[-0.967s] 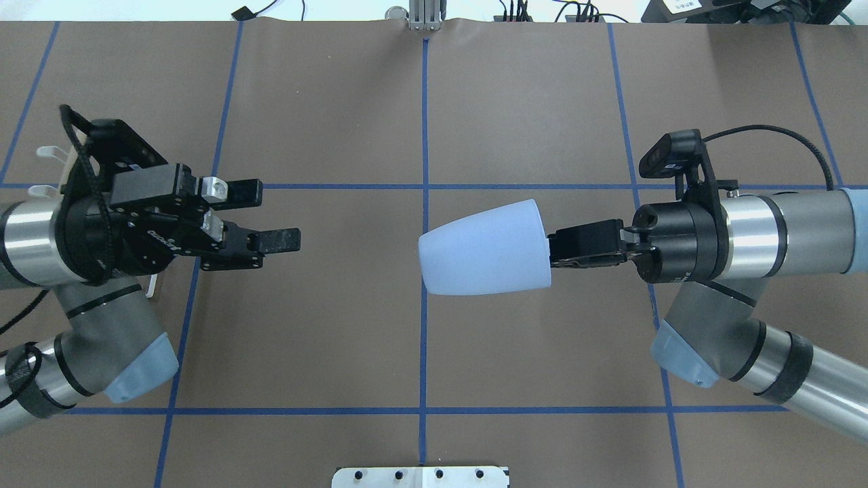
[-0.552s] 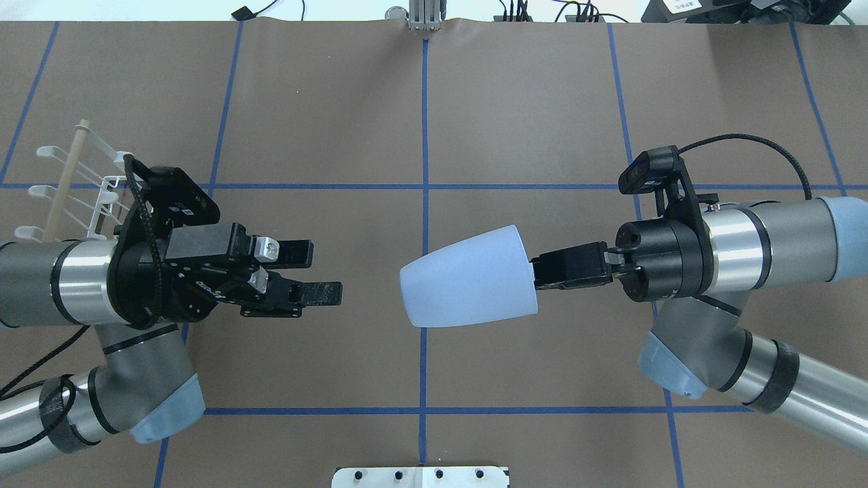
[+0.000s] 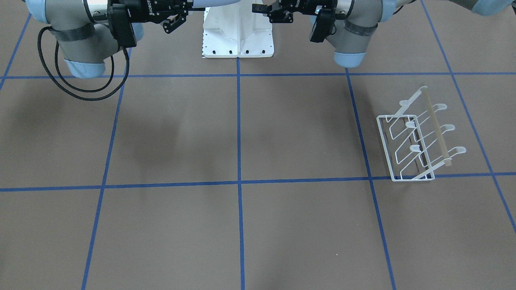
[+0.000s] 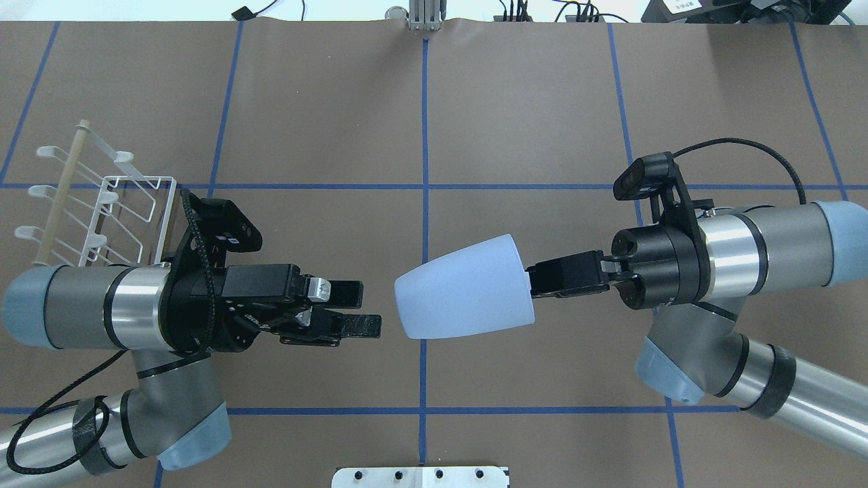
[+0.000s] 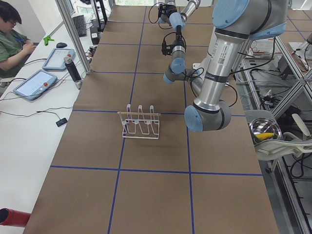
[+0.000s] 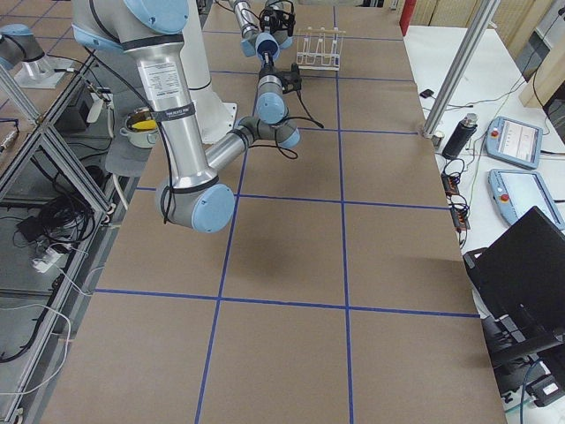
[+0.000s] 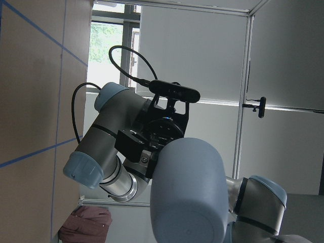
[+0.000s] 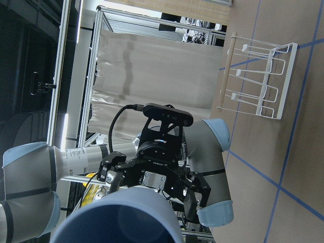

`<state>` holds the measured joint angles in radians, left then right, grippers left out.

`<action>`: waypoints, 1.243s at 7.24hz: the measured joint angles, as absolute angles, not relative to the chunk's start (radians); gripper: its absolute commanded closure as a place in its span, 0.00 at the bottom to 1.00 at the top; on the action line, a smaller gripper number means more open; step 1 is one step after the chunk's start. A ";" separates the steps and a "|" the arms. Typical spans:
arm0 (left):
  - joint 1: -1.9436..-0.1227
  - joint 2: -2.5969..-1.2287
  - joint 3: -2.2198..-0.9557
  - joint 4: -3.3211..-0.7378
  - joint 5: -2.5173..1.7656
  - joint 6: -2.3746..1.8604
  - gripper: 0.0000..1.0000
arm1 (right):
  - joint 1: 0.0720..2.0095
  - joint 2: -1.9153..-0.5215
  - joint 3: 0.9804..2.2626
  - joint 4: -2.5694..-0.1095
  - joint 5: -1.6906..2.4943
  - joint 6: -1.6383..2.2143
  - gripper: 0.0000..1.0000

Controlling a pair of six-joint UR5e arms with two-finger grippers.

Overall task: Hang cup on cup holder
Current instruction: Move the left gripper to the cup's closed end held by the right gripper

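The pale blue cup [image 4: 464,288] is held sideways in the air over the table's middle, base pointing left. My right gripper [image 4: 539,281] is shut on its rim. My left gripper [image 4: 363,310] is open and empty, facing the cup's base a short gap away. The left wrist view shows the cup's base [image 7: 187,202] close up. The right wrist view shows the cup's rim [image 8: 121,223] with the left gripper [image 8: 152,185] beyond it. The white wire cup holder [image 4: 60,196] stands on the table at the far left, behind the left arm; it also shows in the front view [image 3: 435,125].
A white mounting plate [image 4: 420,476] sits at the table's near edge. Blue tape lines grid the brown table. An operator [image 5: 12,29] sits with tablets beyond the table's far side in the left view.
The left arm swung toward the near edge and reached right toward the cup, uncovering the cup holder. The right arm carried the cup left and nearer. The gap between them shrank.
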<state>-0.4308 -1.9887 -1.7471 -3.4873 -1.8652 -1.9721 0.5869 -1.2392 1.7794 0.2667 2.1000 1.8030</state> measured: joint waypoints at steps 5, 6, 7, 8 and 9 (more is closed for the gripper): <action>-0.403 -2.035 -1.744 -3.466 -1.813 -1.971 0.02 | 0.563 -1.239 1.781 0.271 2.100 1.802 1.00; -0.391 -2.040 -1.744 -3.465 -1.795 -1.969 0.02 | 0.562 -1.239 1.782 0.271 2.100 1.802 1.00; -0.386 -2.042 -1.744 -3.464 -1.787 -1.969 0.02 | 0.562 -1.239 1.782 0.271 2.100 1.802 1.00; -0.384 -2.043 -1.744 -3.463 -1.784 -1.968 0.02 | 0.562 -1.239 1.783 0.271 2.100 1.802 1.00; -0.384 -2.044 -1.744 -3.463 -1.783 -1.968 0.02 | 0.561 -1.239 1.783 0.272 2.100 1.802 1.00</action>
<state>-0.3840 -2.0441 -1.7441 -3.4628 -1.7831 -1.9681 0.5615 -1.2395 1.7835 0.2715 2.1000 1.8024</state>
